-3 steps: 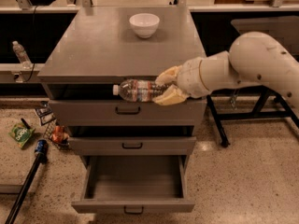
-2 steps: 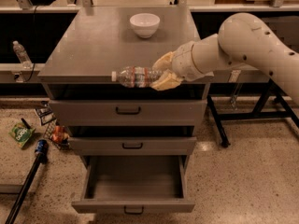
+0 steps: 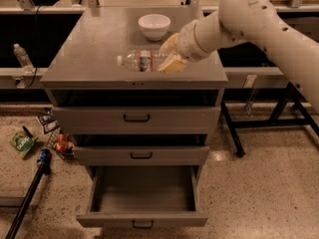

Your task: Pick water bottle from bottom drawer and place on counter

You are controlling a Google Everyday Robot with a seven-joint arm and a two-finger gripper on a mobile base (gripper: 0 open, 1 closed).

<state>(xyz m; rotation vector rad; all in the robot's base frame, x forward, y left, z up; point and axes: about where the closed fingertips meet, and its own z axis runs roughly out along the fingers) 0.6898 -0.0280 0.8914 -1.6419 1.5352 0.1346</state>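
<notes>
Speckled flooring is filling the lower frame, and at the far left a second clear bottle (image 3: 22, 58) is standing on a pale ledge, well apart from the work. Moving right, the grey desk (image 3: 84, 54) is occupying the upper middle, with the bottom drawer (image 3: 143, 203) hanging open and empty at the bottom centre. The water bottle (image 3: 142, 60) is lying on its side over the desk near its front edge, cap pointing left, its base end gripped by the gripper (image 3: 169, 54), which is closing narrowly around it just to its right. A white bowl (image 3: 154, 26) is sitting just behind. Released sideways, the ribbed bottle is likely rolling toward the front edge and falling; a swing backward is risking a knock against the bowl.
</notes>
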